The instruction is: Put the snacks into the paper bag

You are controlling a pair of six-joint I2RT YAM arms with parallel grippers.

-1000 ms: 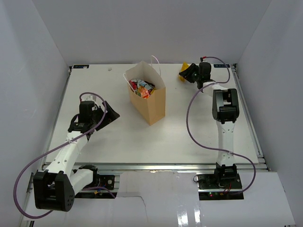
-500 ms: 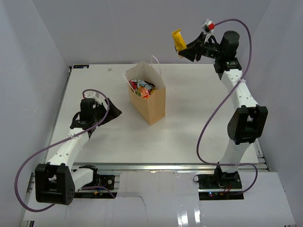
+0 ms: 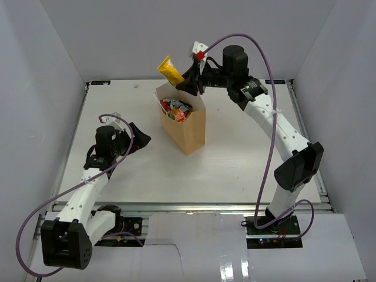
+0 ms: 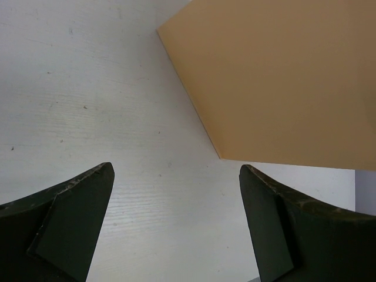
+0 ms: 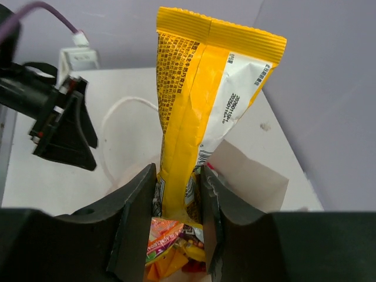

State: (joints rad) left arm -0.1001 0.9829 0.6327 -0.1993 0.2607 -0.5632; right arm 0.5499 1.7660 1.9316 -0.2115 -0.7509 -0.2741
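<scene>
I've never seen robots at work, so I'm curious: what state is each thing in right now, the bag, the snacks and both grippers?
paper bag: upright, top open, partly filled.
snacks: piled inside the bag.
yellow packet: held above the bag's mouth.
right gripper: shut on the yellow packet.
left gripper: open, empty, beside the bag.

White arm links (image 3: 281,126), black joints (image 3: 299,165), looping purple cables (image 5: 59,14) (red connector (image 3: 200,55)).
</scene>
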